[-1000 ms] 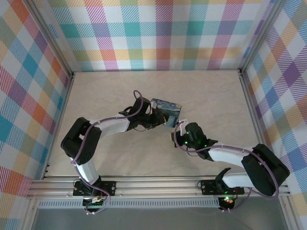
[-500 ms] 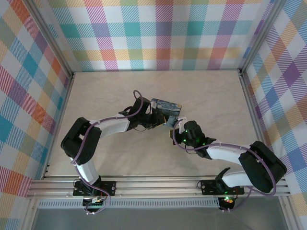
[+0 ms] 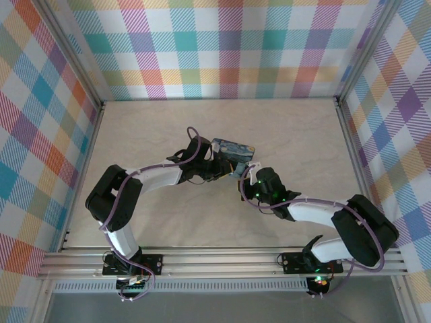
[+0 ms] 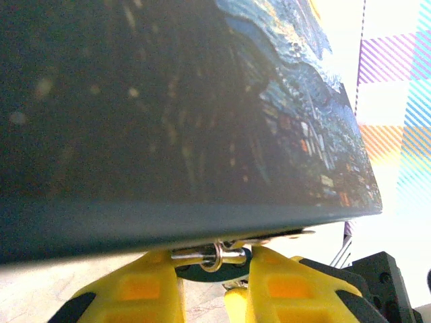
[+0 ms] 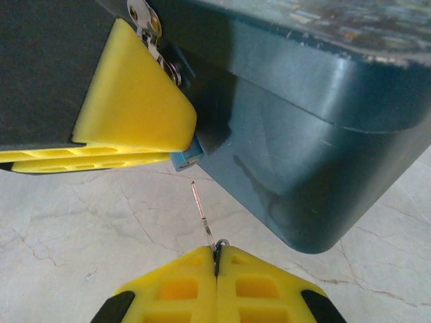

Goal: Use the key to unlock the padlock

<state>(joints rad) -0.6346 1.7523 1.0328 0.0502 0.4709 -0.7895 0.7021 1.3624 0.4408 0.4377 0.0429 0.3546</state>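
The padlock (image 5: 184, 159) shows as a small blue corner poking out below a yellow finger (image 5: 135, 108) of my left gripper, against the blue painted tin (image 5: 303, 121). In the left wrist view its silvery shackle (image 4: 215, 256) sits through the tin's hasp, between the fingers of my left gripper (image 4: 215, 266), which is shut on the padlock. My right gripper (image 5: 217, 252) is shut on the key (image 5: 201, 210), a thin sliver pointing up at the padlock's underside with a short gap between them. From above, both grippers meet at the tin's (image 3: 236, 152) near corner.
The tin (image 4: 168, 101) looms directly over the left wrist camera. Pale marbled tabletop (image 5: 81, 222) lies under the key. Plaid walls (image 3: 229, 47) enclose the table on three sides, and the aluminium rail (image 3: 215, 259) runs along the near edge.
My right gripper has crept a little forward and up toward the tin's corner, bringing the key closer to the padlock. The left arm and the tin have stayed put.
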